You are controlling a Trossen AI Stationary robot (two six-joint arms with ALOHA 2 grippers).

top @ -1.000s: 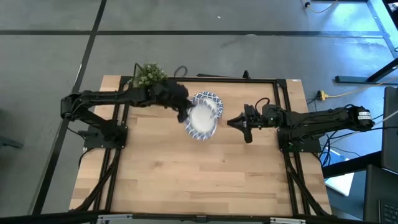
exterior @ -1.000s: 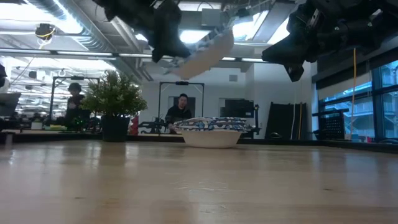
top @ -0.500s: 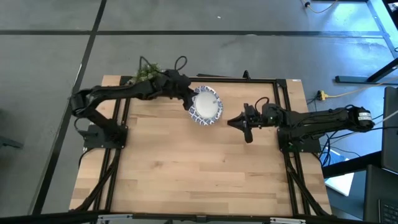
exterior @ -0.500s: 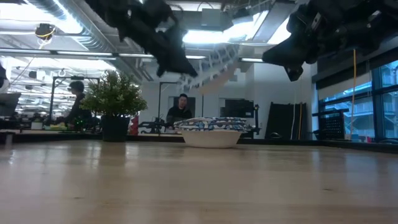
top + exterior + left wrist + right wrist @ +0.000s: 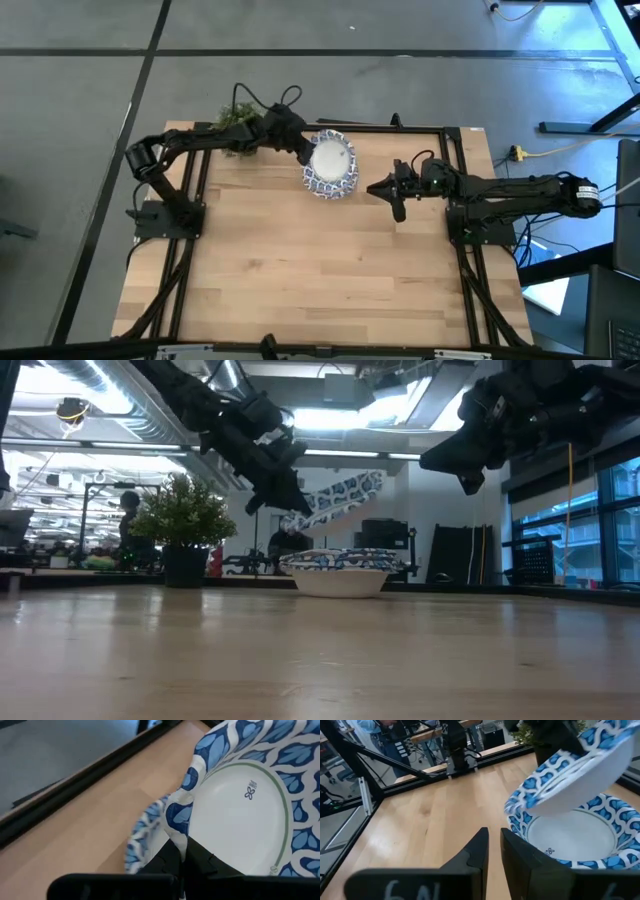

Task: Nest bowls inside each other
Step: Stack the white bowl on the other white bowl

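My left gripper [image 5: 304, 154] is shut on one blue-and-white patterned bowl [image 5: 332, 160], held tilted in the air [image 5: 340, 494] just above a stack of the same bowls [image 5: 340, 572] that rests base-down on the table near its far edge. The right wrist view shows the held bowl [image 5: 577, 767] over the stack [image 5: 570, 840]. My right gripper [image 5: 385, 190] hovers shut to the right of the stack, high above the table [image 5: 465, 468], touching nothing. My left gripper pinches the held bowl's patterned rim [image 5: 181, 822] between its two fingers [image 5: 197, 862], on the side toward the table's left. The fingers come slanting down from the left. The bowl is lifted clear and tilted, its free side raised [image 5: 370, 482] over the stack.
A small green potted plant [image 5: 236, 117] stands at the table's far left corner, beside my left arm [image 5: 185, 520]. A black frame rail [image 5: 75, 785] runs along the far edge. The wooden top [image 5: 320, 270] spreads bare toward the near edge. People show in the room behind.
My left gripper has carried the bowl downward and a little toward the table's far edge, from higher over the stack to just above it. The bowl stays tilted and clear of the table. My right gripper has kept nearly still.
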